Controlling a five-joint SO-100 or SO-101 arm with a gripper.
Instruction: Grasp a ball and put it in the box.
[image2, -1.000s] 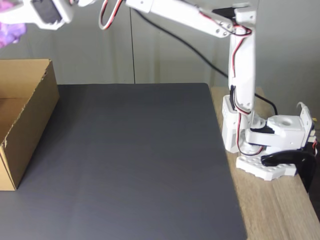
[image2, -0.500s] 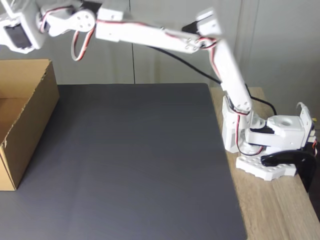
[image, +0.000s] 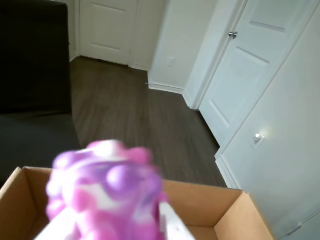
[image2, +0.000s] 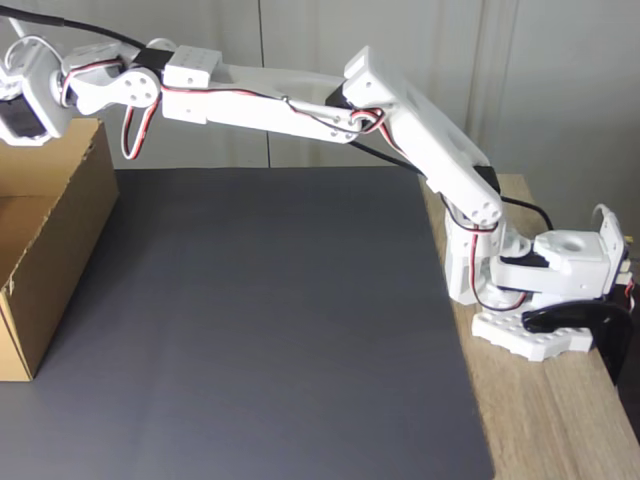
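In the wrist view, the bumpy purple, pink and white ball (image: 107, 195) sits in the opening white pincer (image: 110, 227), blurred and close to the lens, above the open brown corrugated cardboard box (image: 220, 205), whose far wall runs behind it. In the fixed view, that box (image2: 45, 235) stands at the left edge of the dark grey mat (image2: 270, 320) on the wooden tabletop (image2: 560, 420); the white arm (image2: 300, 105) stretches leftward over it from its base at right.
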